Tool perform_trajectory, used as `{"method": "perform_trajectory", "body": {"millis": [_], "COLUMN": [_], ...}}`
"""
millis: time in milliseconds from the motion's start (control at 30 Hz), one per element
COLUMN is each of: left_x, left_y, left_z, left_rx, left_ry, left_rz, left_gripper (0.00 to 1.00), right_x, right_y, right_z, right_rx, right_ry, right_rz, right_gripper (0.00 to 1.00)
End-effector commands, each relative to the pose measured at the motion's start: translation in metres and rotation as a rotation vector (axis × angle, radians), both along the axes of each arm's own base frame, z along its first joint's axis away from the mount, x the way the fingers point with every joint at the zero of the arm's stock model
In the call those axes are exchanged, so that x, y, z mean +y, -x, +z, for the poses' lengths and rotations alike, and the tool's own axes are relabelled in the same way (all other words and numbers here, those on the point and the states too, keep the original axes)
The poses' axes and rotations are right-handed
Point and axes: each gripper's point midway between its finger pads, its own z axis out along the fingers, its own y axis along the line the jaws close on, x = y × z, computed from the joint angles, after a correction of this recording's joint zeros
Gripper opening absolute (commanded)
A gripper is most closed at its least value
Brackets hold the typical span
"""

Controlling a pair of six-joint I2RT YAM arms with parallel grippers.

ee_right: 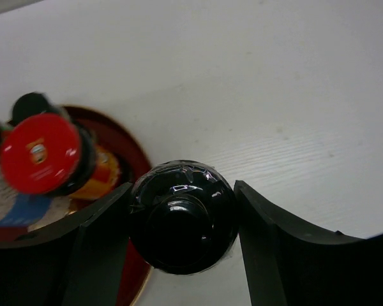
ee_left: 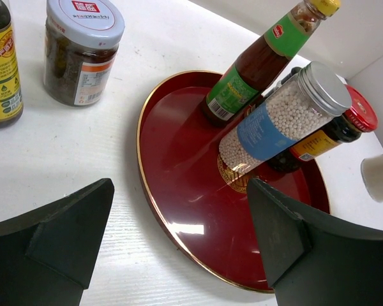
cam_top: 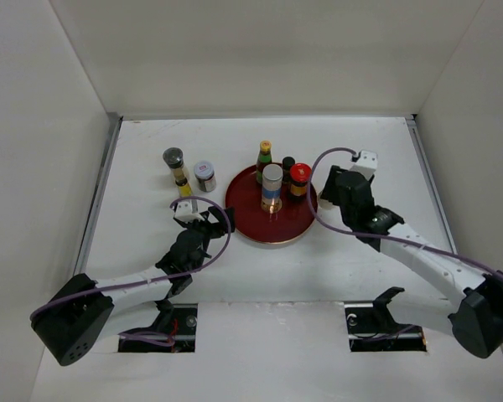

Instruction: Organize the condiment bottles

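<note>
Right gripper [ee_right: 182, 191] pinches a black-capped bottle [ee_right: 182, 220], lower middle; left gripper [ee_left: 179, 185] gapes empty. Probably slick glass, so hold under the cap.

White table [cam_top: 360, 151], dark red round tray [cam_top: 268, 232] mid-table, grey-capped bottle [cam_top: 176, 166] and white-lidded jar [cam_top: 204, 176] standing left, apparently clear of it.

Illumination is bright, even and diffuse, coming from overhead. In the top view the white table [cam_top: 151, 276] reads close to overexposure, and shadows beneath the arms are soft and short.

Glare is present in both wrist views:
- **Left wrist view:** a white rectangular highlight on the red tray [ee_left: 179, 228].
- **Right wrist view:** small specular spots on the black-capped bottle [ee_right: 182, 213].

In the right wrist view the red cap [ee_right: 39, 153] is blurred and out of focus. In the left wrist view the fingers [ee_left: 57, 236] render as dark, detail-poor masses. The silver-capped bottle [ee_left: 281, 127] leans strongly, consistent with wide-angle distortion.
</note>
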Motion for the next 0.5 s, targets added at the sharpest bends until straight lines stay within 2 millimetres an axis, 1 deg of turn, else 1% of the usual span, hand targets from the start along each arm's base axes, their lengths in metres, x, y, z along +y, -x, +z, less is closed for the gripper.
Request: {"method": "perform_trajectory", "body": {"millis": [0,67,133,200,267,367,467], "left_x": [-0.005,-0.006,-0.008,-0.006,-0.004,-0.005,-0.001], "left_y": [-0.005,-0.007,-0.006,-0.006,-0.008,-0.009,-0.011], "left_z": [0.024,0.023,0.025,0.027,0.023,0.021,0.02], "left_rx": [-0.055,-0.051,-0.054,-0.058,-0.05,-0.045,-0.039], "left_ry": [0.06,0.059,0.061,0.062,0.052,0.042,0.03], "left_rz": [-0.001,-0.002,-0.012,-0.004,0.005,0.005,0.023], "left_gripper": [0.85,0.85,0.85,0.85,0.85,0.85,0.85], "right_x": [0.039,0.067,0.086,0.105,0.125,0.139,0.141], "right_y": [-0.005,-0.006,-0.009,-0.012,-0.015,-0.019,-0.019], "right_z": [0.037,0.038,0.033,0.029,0.026,0.015,-0.002], "right_rx": [-0.104,-0.103,-0.091,-0.092,-0.1,-0.089,-0.065], "right_ry": [-0.093,-0.115,-0.125,-0.133,-0.144,-0.117,-0.046], "right_rz": [0.067,0.136,0.181,0.229,0.278,0.309,0.291], "right_gripper": [0.43,0.43,0.43,0.43,0.43,0.43,0.44]}}
